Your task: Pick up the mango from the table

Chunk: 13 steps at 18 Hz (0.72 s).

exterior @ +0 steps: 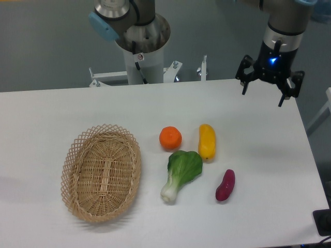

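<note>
The mango point(207, 141) is a glossy yellow elongated fruit lying on the white table point(62, 108), just right of the round orange point(170, 138). My gripper point(263, 98) hangs above the table's far right corner, well up and to the right of the mango. Its dark fingers are spread apart and hold nothing.
A woven wicker basket point(101, 172) sits at the left. A green bok choy point(180, 173) lies just below the orange and the mango. A purple sweet potato point(225, 185) lies to the lower right of the mango. The arm's base column point(142, 46) stands behind the table's far edge.
</note>
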Tool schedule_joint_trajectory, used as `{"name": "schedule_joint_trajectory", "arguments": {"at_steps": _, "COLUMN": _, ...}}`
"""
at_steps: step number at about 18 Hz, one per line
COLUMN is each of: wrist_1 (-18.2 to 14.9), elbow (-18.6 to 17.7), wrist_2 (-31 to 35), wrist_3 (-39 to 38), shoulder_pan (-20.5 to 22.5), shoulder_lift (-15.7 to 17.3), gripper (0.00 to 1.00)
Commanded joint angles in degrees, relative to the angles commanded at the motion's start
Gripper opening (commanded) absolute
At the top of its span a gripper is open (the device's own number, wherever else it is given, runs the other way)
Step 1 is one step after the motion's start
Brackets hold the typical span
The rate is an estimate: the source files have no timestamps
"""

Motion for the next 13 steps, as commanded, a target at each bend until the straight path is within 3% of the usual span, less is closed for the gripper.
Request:
{"name": "schedule_joint_trajectory", "arguments": {"at_steps": 9, "wrist_1": 0.44, "elbow": -2.02, "wrist_2": -0.53, "wrist_3": -0.35, "shoulder_pan": 0.0, "shoulder_lift": 0.26, "gripper": 1.0}}
{"name": "schedule_joint_trajectory", "arguments": {"at_steps": 11, "wrist_1": 1.75, "elbow": -3.51, "wrist_2": -0.44, "wrist_3": -0.53, "shoulder_pan": -0.09, "shoulder_lift": 0.53, "gripper": 1.0}}
{"name": "schedule_joint_trajectory", "arguments": {"at_steps": 13, "wrist_1": 5.17, "elbow": -5.79, "wrist_2": -0.09, "wrist_3": -1.05, "shoulder_pan": -0.09, "shoulder_lift": 0.79, "gripper": 1.0}}
